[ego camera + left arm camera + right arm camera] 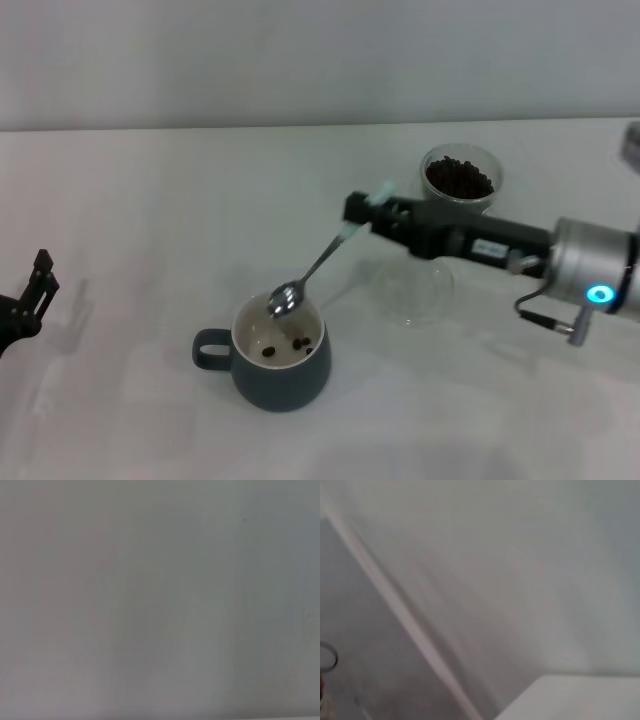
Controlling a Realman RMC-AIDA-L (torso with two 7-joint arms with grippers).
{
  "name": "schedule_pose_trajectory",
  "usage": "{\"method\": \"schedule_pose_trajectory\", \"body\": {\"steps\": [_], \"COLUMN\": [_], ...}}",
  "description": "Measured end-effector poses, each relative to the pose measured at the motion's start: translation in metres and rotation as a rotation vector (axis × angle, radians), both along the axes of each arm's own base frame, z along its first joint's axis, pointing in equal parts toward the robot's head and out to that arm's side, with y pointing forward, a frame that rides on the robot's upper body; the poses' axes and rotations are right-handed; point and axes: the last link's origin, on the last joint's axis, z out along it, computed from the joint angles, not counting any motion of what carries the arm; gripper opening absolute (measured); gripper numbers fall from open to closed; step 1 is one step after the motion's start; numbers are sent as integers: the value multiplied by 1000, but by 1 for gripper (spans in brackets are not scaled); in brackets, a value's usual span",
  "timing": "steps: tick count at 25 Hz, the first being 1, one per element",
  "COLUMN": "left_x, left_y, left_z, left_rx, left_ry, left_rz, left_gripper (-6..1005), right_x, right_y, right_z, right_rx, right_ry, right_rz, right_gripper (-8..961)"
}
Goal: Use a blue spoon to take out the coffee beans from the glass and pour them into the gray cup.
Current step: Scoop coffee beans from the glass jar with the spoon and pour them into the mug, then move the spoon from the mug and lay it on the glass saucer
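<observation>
In the head view the gray cup (278,362) stands on the white table, handle to the left, with a few coffee beans (285,348) on its cream bottom. My right gripper (366,214) is shut on the pale blue handle of the blue spoon (312,273). The spoon slopes down so its silver bowl hangs tilted over the cup's rim. The glass (460,176) stands behind the right arm, filled with dark coffee beans (459,178). My left gripper (32,292) is parked at the far left edge. Both wrist views show mostly blurred pale surfaces.
A flat clear glass saucer (412,290) lies on the table under the right arm, right of the gray cup. The table's far edge meets a pale wall behind the glass.
</observation>
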Motion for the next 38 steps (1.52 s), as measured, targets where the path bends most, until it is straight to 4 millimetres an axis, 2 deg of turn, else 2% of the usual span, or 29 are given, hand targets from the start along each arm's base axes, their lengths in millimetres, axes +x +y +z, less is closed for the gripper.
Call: {"method": "schedule_pose_trajectory", "body": {"steps": [4, 6, 11, 15, 29, 38], "left_x": [0, 0, -1, 0, 0, 1], "left_y": [-1, -2, -3, -3, -3, -2], "left_z": [0, -1, -2, -2, -3, -4], "left_rx": [0, -1, -1, -2, -7, -11], "left_ry": [-3, -6, -11, -13, -15, -16], "left_rz": [3, 3, 7, 7, 12, 10], "left_gripper": [775, 775, 774, 774, 775, 775], "right_x": [19, 35, 69, 86, 109, 111], "right_y": [3, 2, -5, -8, -12, -11], "right_z": [26, 36, 44, 41, 24, 18], "right_rx": [67, 99, 137, 141, 135, 133], "right_ry": [82, 118, 156, 129, 24, 7], "right_rz": [-115, -205, -366, -440, -568, -590], "right_gripper": [158, 158, 158, 158, 159, 160]}}
